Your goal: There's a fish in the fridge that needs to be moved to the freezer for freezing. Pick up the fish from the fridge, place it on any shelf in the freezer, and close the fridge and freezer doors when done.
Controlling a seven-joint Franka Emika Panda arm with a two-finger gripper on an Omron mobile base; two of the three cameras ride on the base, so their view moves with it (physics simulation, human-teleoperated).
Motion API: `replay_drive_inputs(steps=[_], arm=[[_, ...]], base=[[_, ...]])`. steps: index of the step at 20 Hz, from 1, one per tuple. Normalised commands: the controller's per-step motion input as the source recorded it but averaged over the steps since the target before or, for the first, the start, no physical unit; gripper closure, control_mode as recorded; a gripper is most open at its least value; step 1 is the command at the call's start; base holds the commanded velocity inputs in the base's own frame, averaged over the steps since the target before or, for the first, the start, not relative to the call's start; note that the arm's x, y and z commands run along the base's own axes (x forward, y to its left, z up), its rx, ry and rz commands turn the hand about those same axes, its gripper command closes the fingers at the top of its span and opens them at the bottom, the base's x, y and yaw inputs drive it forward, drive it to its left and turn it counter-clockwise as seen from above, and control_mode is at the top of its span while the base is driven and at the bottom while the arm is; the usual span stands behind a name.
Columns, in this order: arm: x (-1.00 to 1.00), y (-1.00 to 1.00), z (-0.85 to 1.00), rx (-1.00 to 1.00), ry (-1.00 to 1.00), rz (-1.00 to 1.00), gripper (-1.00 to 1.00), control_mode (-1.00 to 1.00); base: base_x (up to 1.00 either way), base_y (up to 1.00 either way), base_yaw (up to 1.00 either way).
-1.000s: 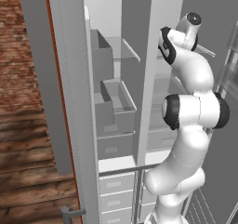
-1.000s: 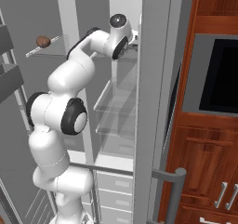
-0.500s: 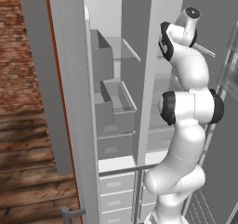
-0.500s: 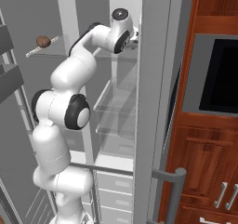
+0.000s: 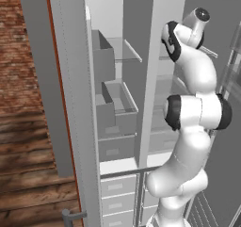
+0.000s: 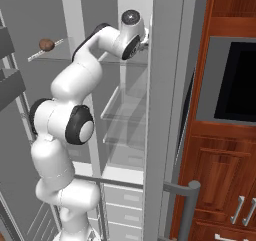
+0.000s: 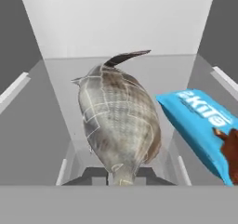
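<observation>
The fish point(image 7: 118, 125) lies on a glass shelf point(image 7: 60, 83) high in the fridge point(image 6: 125, 130), tail toward the back wall, a blue packet point(image 7: 204, 125) just beside it. The gripper point(image 7: 122, 174) appears clamped narrowly on its near end: the pick-up step. Next, judging from this, comes lifting it clear and carrying it to the freezer point(image 5: 113, 108).

Both base views look forward and down past the arm point(image 5: 193, 127) into the same open fridge point(image 6: 125, 120), from opposite sides; the hand view sits close behind the fish point(image 7: 118, 121)
</observation>
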Motion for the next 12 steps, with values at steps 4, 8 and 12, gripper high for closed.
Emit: replay_drive_inputs(steps=[4, 8, 12], arm=[[-1.00, 0.08, 0.00, 0.14, -0.40, 0.00, 1.00, -1.00], [-1.00, 0.23, 0.00, 0.03, -0.14, 0.00, 1.00, -1.00], [-1.00, 0.27, 0.01, 0.00, 0.00, -0.02, 1.00, -1.00]], base=[[0.00, 0.00, 0.00], [0.00, 0.00, 0.00], [0.00, 0.00, 0.00]])
